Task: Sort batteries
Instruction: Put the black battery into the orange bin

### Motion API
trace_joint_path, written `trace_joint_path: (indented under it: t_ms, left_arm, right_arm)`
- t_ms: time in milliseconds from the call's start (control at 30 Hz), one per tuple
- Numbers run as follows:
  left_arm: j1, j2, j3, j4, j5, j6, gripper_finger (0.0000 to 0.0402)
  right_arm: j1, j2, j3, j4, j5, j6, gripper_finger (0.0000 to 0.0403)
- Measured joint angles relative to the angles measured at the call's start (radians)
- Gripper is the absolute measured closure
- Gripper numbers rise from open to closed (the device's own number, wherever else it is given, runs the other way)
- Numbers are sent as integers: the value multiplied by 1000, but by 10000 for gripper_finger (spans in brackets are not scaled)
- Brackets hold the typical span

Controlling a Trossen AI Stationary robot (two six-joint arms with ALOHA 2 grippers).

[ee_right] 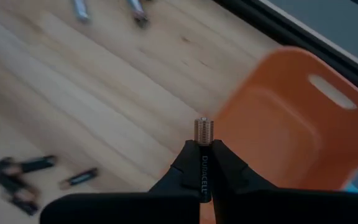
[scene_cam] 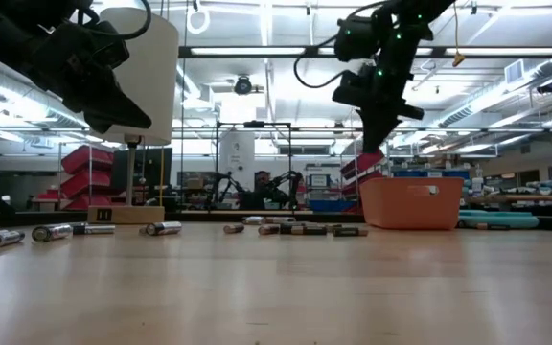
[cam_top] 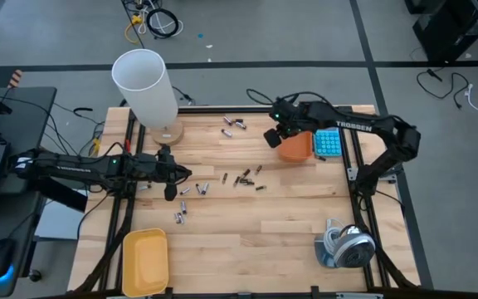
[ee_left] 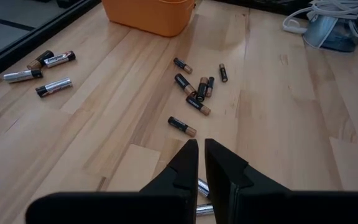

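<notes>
Wooden table [cam_top: 289, 232] has batteries [cam_top: 243, 178] scattered mid-table. Right gripper [ee_right: 202, 163] sits above the orange bin's [ee_right: 278, 137] edge, clamped on 1 Duracell battery [ee_right: 203, 134], its lower half hidden. Left gripper [ee_left: 201, 163] hangs nearly together, apparently empty.

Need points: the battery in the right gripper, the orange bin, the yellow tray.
Battery in the right gripper [ee_right: 203, 130]: right wrist view, on its copper-coloured end above the fingers.
Orange bin [cam_top: 295, 148]: high view, on its visible body beside the arm.
Yellow tray [cam_top: 145, 262]: high view, on its bare floor.
</notes>
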Motion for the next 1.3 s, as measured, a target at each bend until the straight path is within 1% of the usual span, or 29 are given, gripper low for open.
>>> trace_joint_path:
  t_ms: [200, 400, 467, 933, 1133, 1300]
  left_arm:
    - [0, 0, 0, 0, 0, 0, 371]
    - [0, 0, 0, 0, 0, 0, 371]
    - [0, 0, 0, 0, 0, 0, 371]
    - [0, 0, 0, 1, 0, 0, 371]
    - [0, 0, 0, 0, 0, 0, 371]
    - [0, 0, 0, 0, 0, 0, 371]
  right_arm:
    - [36, 5, 1, -61, 22, 38, 397]
    - [76, 10, 1, -176, 127, 125, 397]
    - [87, 17, 1, -192, 144, 146, 397]
    - [113, 143, 1, -177, 181, 332, 397]
    - [113, 172, 1, -154, 182, 336, 394]
    - [113, 174, 1, -140, 181, 334, 381]
